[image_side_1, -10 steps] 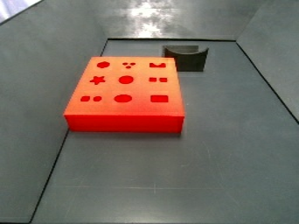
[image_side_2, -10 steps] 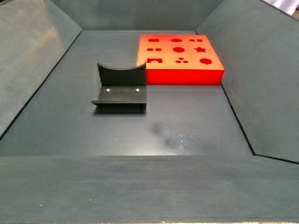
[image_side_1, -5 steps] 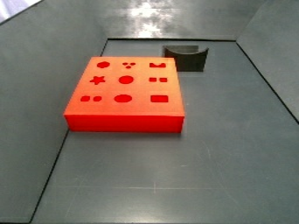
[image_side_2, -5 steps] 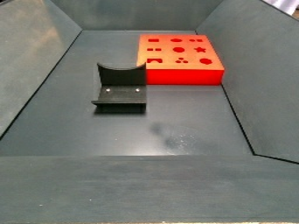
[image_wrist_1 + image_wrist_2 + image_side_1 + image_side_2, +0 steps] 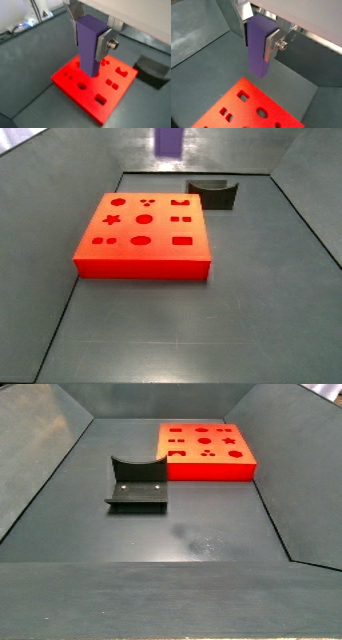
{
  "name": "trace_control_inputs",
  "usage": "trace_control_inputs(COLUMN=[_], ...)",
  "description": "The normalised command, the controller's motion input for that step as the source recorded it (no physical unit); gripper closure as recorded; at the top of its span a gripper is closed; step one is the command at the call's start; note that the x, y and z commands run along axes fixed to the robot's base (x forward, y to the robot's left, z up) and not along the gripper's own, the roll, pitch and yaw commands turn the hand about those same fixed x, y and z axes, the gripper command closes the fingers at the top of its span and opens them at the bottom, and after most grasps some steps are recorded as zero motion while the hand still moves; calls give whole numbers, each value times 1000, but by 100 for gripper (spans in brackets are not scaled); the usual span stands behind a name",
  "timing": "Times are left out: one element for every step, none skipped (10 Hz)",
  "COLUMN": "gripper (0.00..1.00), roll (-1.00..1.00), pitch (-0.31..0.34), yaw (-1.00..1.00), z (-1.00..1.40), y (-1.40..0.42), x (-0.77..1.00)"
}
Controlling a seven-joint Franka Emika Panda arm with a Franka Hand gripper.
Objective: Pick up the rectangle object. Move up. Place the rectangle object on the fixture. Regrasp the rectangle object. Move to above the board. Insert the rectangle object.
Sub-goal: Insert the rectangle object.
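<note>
Gripper [image 5: 92, 37] hangs high over the board [image 5: 93, 82], pointing down, fingers [image 5: 102, 42] pinching the rectangle object [image 5: 89, 45]. Its long axis is vertical, free end down, clear of the board.

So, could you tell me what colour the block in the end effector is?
Purple; the rectangle object, held in the end effector, shows best in a wrist view.

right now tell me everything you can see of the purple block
The rectangle object is a smooth, matte purple bar, long and flat-sided, hanging upright in the gripper, whose silver fingers clamp its upper part. Its lower end is free, high above the board, touching nothing else. In a side view only its tip shows.
</note>
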Motion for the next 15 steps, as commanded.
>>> trace_control_inputs(gripper=[100,100,100,100,100,100,100,100,100,100,100,100,100,100,100], roll=[-114,-223,-233,-197,-97,-59,13,129,209,316,386,401,233,63,0], pitch=[-67,-130,-134,-150,-236,-267,-256,-197,-146,-96,-24,-20,0,0,19], yaw=[-129,43,180,94,0,51,174,126,109,143,303,403,200,43,0], z=[-817,-674,-680,-700,-697,-720,-754,-817,-769,-563,-423,-406,-389,-249,-154], y=[303,540,597,586,420,157,0,-209,-171,-237,-351,-226,-134,0,43], x=[646,320,266,191,0,-166,-211,-86,0,0,57,154,103,31,83])
